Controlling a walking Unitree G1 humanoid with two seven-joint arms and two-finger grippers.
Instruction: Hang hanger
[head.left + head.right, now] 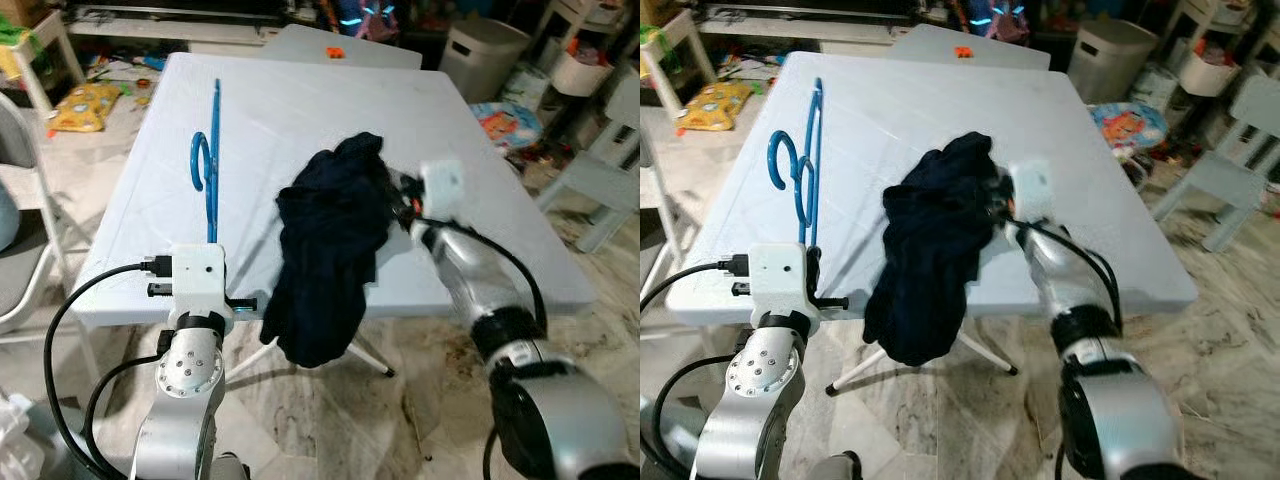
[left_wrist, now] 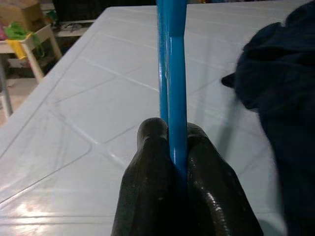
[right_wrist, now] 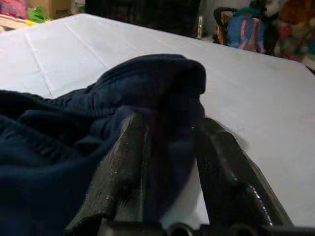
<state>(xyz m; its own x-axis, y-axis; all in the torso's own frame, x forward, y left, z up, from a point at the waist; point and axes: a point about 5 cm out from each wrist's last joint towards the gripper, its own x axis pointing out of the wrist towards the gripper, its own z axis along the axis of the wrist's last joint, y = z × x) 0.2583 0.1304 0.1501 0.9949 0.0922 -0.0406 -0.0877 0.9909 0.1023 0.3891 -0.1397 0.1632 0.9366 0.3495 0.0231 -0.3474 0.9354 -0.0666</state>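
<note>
Left gripper clamps blue hanger lengthwise, hook leftward; right gripper open at dark garment

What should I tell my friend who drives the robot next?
Left gripper: shut on the blue hanger, which stands over the white table.
Right gripper: open at the dark garment, which droops over the table's near edge.
Done: the hanger is gripped.
Left: the garment is not on the hanger yet, and the hanger is not hung.
</note>
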